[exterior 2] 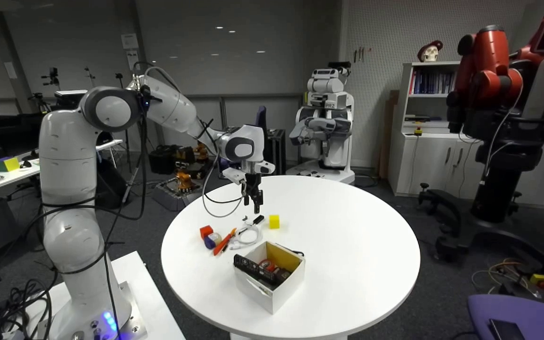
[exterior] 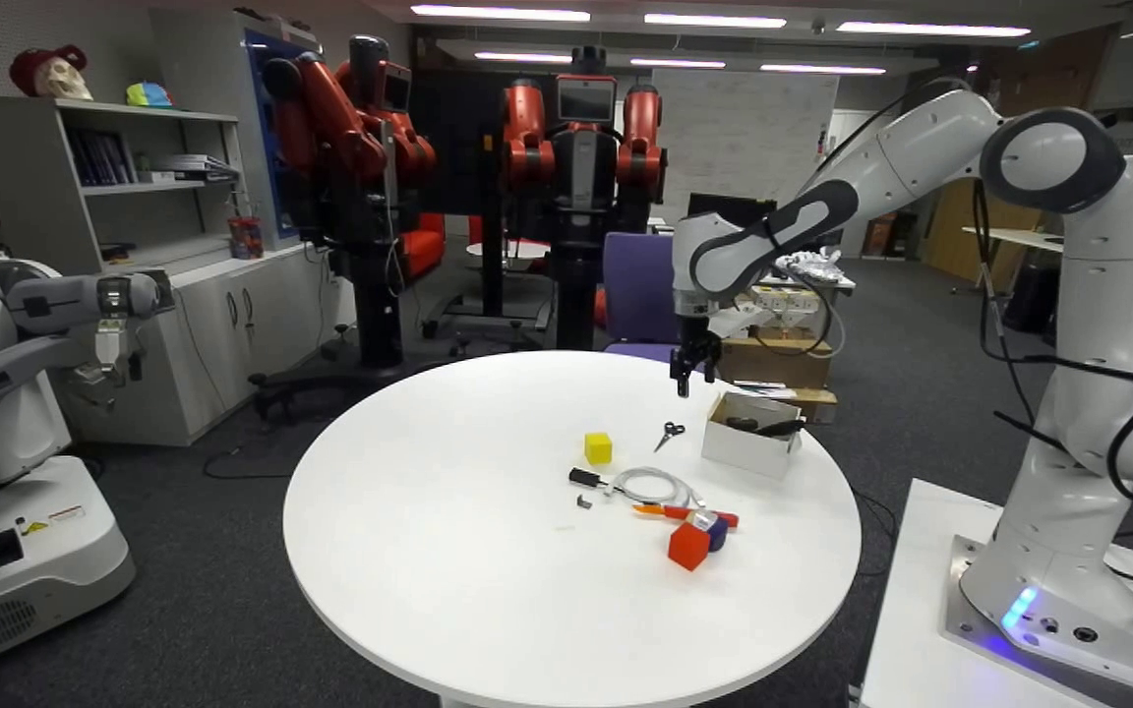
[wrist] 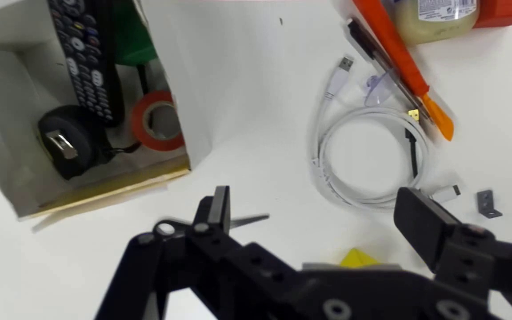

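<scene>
On the counter (exterior: 429, 551) I see, left to right, the yellow cube (exterior: 598, 448), coiled white cable (wrist: 369, 202) and scissors (exterior: 667, 437) still loose, spread, empty fingers (wrist: 425, 231) hanging above, and a white box (exterior: 744, 452) already holding the remote control (wrist: 86, 62) and tape measure (wrist: 82, 138).

Yel. cube (exterior: 598, 448) on wht tbl (exterior: 429, 531), nr dk-handled scissors (exterior: 668, 435), blades (wrist: 250, 220) prob. closed.

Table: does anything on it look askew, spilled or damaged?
Slightly askew: the remote sits tilted in the box, one end poking above the rim, instead of lying flat. The jar also seems to lie on its side beside the red block. No spill or damage shows.
</scene>
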Controlling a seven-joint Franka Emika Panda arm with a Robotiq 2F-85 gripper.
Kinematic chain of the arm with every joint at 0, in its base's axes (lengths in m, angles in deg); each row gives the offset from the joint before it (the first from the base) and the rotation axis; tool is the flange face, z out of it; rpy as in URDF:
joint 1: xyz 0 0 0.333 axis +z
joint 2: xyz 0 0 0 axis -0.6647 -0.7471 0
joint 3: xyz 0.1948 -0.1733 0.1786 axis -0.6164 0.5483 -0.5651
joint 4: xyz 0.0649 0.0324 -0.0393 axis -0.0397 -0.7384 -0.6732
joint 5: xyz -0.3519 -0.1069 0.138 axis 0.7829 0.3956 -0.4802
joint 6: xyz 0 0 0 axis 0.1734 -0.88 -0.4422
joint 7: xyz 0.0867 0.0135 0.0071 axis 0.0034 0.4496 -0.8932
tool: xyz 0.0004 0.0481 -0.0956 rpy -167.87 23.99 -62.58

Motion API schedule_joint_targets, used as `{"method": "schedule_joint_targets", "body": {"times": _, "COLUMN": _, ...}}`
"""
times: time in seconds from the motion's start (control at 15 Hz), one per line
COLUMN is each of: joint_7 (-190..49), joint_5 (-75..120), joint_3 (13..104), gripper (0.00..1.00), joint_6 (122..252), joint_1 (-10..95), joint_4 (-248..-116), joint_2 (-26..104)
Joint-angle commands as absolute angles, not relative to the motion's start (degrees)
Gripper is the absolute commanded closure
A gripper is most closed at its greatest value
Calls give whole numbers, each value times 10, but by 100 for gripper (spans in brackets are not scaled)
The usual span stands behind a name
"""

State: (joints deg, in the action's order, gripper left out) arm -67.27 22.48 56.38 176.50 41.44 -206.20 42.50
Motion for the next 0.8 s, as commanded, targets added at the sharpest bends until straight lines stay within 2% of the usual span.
{"method": "schedule_joint_targets", "body": {"times": 0.0, "joint_7": -685, "joint_5": 225, "joint_3": 553, "gripper": 0, "joint_6": 1861, "joint_1": 424, "joint_4": -2089, "joint_2": 396}}
{"method": "schedule_joint_targets", "body": {"times": 0.2, "joint_7": -683, "joint_5": 229, "joint_3": 552, "gripper": 0, "joint_6": 1916, "joint_1": 430, "joint_4": -2088, "joint_2": 349}}
{"method": "schedule_joint_targets", "body": {"times": 0.73, "joint_7": -688, "joint_5": 247, "joint_3": 565, "gripper": 0, "joint_6": 1945, "joint_1": 439, "joint_4": -2058, "joint_2": 251}}
